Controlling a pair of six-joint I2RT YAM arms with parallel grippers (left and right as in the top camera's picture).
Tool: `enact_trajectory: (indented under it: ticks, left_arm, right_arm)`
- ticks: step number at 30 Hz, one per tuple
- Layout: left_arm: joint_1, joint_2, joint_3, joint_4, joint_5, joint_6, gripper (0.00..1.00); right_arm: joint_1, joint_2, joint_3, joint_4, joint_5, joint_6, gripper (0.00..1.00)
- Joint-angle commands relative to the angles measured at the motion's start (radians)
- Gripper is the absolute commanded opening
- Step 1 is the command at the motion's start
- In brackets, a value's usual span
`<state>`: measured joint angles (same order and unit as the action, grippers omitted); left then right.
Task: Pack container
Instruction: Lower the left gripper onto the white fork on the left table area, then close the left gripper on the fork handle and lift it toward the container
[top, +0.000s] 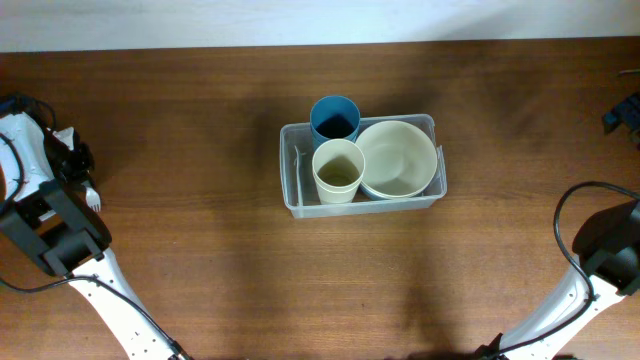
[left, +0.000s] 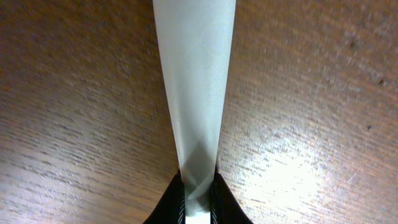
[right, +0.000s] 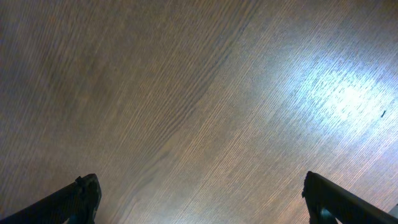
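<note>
— When read from the left, first entry?
— Left gripper (left: 198, 186): pinched narrow on the handle of a white plastic fork (left: 194, 81), far left of the wooden table (top: 200, 100). Close above the wood; contact with the surface not determinable.
— Centre?
— Container (top: 291, 170): mid-table, well apart from both arms. Contents: blue cup (top: 334, 118) at the back wall, cream cup (top: 338, 170) just in front of it, cream bowl (top: 398, 158) filling the right half. Narrow free strip along the left wall.
— Right side?
— Right gripper (right: 199, 186): spread wide, holding nothing, over bare wood at far right.
— Step in hand?
— Judged: pick-up of the fork, grip made, carry not yet begun.
— Required next?
— Probably a lift clear of the table and travel rightward to the container. Then lowering of the fork into the free strip or into a cup, tines kept from catching the rim. Thin flat handle, likely to pivot in the pinch; slow, level carry advised.
</note>
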<state>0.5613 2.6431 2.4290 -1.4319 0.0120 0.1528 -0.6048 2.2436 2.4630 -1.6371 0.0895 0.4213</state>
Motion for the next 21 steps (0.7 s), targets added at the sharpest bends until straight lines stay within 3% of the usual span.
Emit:
enact_trajectory:
  ticks: [1,7,14,21]
  left_arm:
    - [-0.01,0.014,0.029,-0.028,0.011,-0.002,0.02]
    - [-0.048,0.014,0.183,-0.098,0.028,-0.002,0.02]
    - [-0.14,-0.012,0.514,-0.256,0.249,-0.039,0.02]
    - [-0.277,-0.185,0.539,-0.256,0.328,-0.105,0.02]
  right_arm:
    - [-0.005,-0.008,-0.005,0.003,0.016,0.001,0.99]
    - [-0.005,-0.008,-0.005,0.003,0.017,0.002,0.99]
    - [-0.005,-0.008,-0.005,0.003,0.016,0.002,0.99]
    - [-0.005,-0.008,-0.005,0.003,0.016,0.001,0.99]
